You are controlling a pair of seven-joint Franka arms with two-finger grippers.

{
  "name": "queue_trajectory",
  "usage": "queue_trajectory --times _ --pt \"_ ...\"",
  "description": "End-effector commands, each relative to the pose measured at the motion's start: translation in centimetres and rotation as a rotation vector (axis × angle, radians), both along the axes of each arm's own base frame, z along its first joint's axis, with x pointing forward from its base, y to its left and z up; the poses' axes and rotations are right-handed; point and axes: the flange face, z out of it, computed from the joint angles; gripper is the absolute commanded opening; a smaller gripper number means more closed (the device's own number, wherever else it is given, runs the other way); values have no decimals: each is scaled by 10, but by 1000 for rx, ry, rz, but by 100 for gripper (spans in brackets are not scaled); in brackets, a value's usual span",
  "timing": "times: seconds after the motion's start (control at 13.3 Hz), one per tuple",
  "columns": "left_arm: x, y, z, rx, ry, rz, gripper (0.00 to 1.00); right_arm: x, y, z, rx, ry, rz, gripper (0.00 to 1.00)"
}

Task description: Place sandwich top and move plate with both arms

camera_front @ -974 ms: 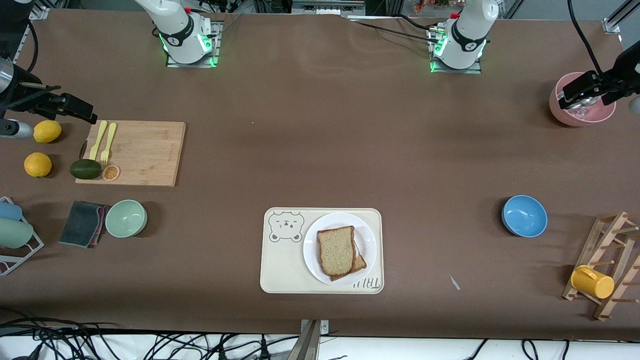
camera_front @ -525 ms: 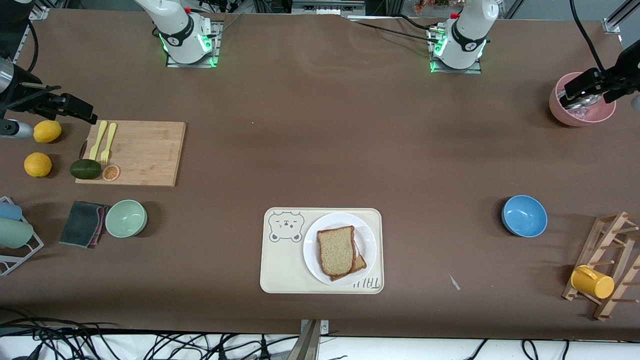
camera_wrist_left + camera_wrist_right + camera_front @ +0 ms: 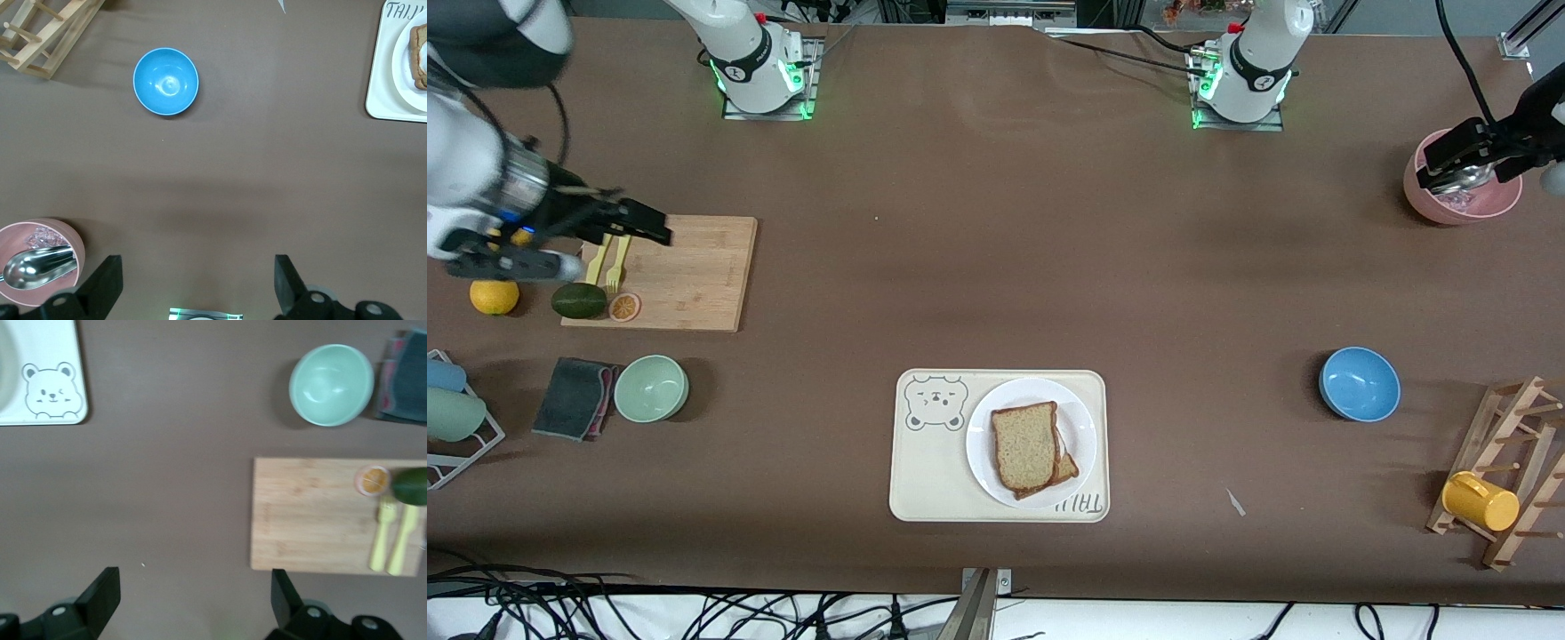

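1. The sandwich top (image 3: 1025, 444) lies flat on the plate (image 3: 1082, 425), stacked on another bread slice (image 3: 1067, 468) whose corner shows beneath it, in the lower centre of the front view.
2. The plate sits on a cream bear-print tray (image 3: 929, 471), at the tray's end toward the left arm's end of the surface.
3. The left claw (image 3: 1458, 165) hangs over a pink bowl (image 3: 1427, 200) at the upper right of the front view; its fingers (image 3: 103, 283) stand wide apart, holding nothing. A metal spoon (image 3: 37, 265) lies in that bowl.
4. The right claw (image 3: 627, 222) is over the edge of a wooden cutting board (image 3: 694, 271) at the upper left of the front view; its fingers (image 3: 100, 593) are spread open and empty.
5. On the board lie a yellow fork and knife (image 3: 393, 540), an orange slice (image 3: 623, 307) and an avocado (image 3: 578, 300).
6. A blue bowl (image 3: 1359, 383) and a green bowl (image 3: 650, 388) rest on the surface, well apart from the tray.
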Motion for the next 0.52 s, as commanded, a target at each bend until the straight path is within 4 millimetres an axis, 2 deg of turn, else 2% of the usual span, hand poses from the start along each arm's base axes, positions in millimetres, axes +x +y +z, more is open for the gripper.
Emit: queue_trajectory --times 0.0,0.15,0.37,0.45 --pt "0 -2 6 34 5 -4 100 0 23 -2 -14 -18 -1 100" --pt "0 -2 6 34 5 -4 100 3 17 5 -48 -48 10 100" --pt "0 -2 5 34 8 -4 100 3 -26 51 -57 -111 -47 100" --pt "0 -2 5 34 8 -2 100 0 -40 60 -60 -102 -55 100"
